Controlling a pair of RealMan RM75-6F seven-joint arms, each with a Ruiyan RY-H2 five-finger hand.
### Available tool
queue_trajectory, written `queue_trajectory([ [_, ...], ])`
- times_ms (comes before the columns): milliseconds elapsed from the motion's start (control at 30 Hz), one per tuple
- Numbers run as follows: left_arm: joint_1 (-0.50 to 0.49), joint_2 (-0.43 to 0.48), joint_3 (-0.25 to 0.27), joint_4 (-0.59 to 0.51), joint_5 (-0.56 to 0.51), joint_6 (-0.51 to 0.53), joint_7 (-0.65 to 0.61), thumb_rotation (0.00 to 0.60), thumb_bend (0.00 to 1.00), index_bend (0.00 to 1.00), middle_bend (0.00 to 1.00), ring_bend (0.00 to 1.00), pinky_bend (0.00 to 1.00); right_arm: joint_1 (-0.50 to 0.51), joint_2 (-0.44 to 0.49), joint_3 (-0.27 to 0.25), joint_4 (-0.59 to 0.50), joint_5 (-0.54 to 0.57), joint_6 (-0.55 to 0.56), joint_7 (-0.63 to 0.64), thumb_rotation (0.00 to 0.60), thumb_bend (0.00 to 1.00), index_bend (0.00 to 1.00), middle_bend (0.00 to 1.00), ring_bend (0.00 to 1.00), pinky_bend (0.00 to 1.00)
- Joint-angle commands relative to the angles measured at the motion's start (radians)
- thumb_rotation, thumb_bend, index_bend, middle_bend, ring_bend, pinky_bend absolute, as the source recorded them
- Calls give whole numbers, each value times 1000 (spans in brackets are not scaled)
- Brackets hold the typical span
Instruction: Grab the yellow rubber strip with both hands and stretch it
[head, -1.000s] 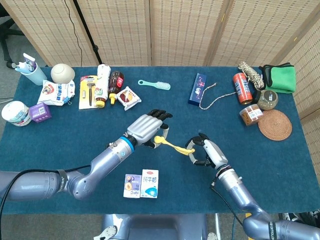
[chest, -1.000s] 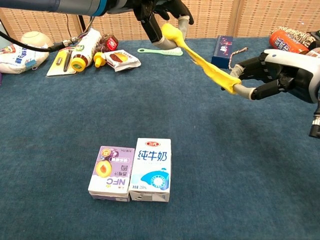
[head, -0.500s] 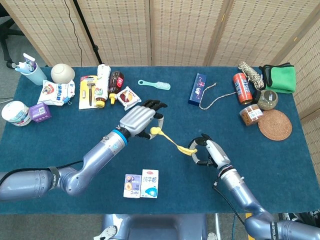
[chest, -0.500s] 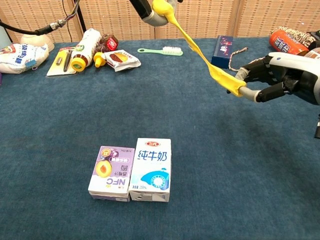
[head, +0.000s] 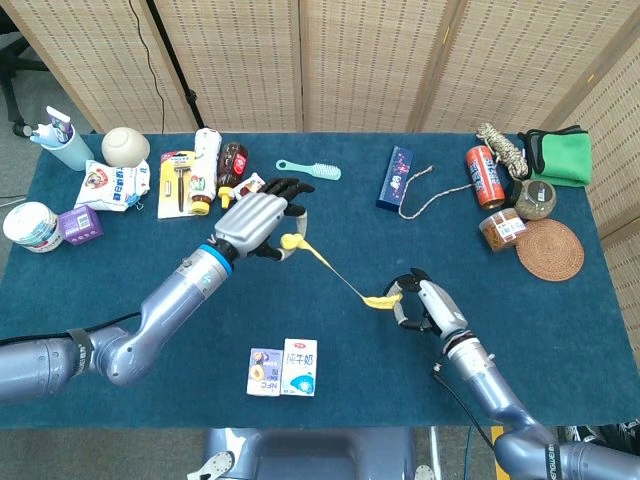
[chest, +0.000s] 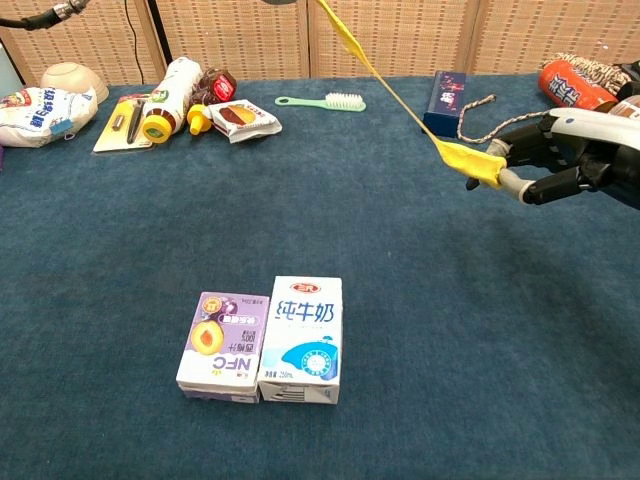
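Both grasps are made: the left hand (head: 255, 222) and right hand (head: 424, 304) each pinch an end of the yellow rubber strip (head: 322, 263), fingers closed on it. It runs thin and taut above the desk (head: 120, 280); the stretch looks well under way.

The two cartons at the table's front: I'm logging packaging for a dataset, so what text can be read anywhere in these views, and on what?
"NFC", upside down in the chest view: purple juice carton.
Chinese characters, apparently "纯牛奶": white and blue milk carton.
Print on the red can, blue box, white bag and purple box: too small or blurred to read.
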Motion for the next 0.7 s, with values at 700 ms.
queue_trajectory([
  [700, 67, 96, -20, 26, 48, -14, -59, 600, 646, 840, 142, 0, 0, -9, -3, -3, 26, 14, -11, 1, 600, 630, 666, 375, 216, 0],
])
